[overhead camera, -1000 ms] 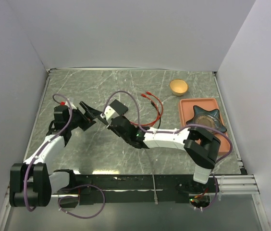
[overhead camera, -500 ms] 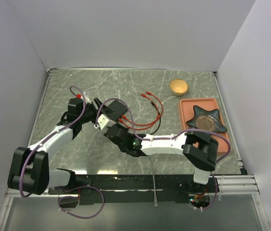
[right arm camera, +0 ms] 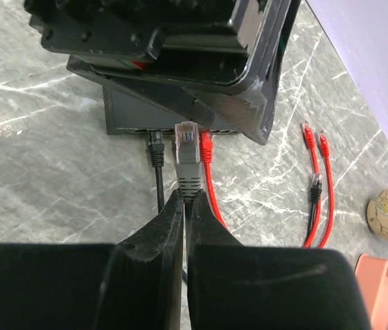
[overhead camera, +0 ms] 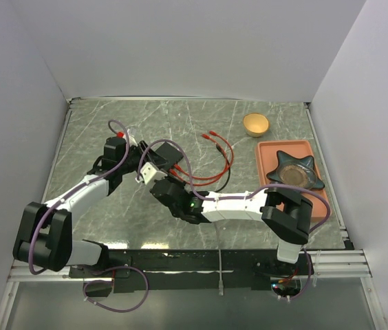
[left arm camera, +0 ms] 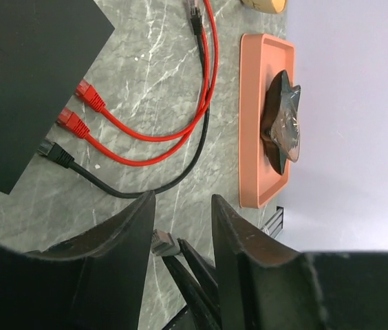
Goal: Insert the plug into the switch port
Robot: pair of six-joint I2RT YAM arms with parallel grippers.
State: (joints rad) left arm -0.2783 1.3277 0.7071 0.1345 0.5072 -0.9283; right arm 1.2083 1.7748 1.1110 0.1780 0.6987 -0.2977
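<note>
Marble table point(overhead camera: 111, 206). Left gripper point(left arm camera: 182, 206): jaws apart, empty, poised above black switch box point(overhead camera: 170, 157). Right gripper point(right arm camera: 186, 199): arm reaching left, pinched tight on grey plug point(right arm camera: 187, 148), whose tip is in the air, short of the box. Orange tray point(overhead camera: 266, 155): holds dark star-shaped dish point(overhead camera: 296, 172).

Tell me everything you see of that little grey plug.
A small grey plug with a grey sleeve, pinched in the right hand and pointing straight out from its fingers. Its tip is free in the air, short of the black box.
</note>
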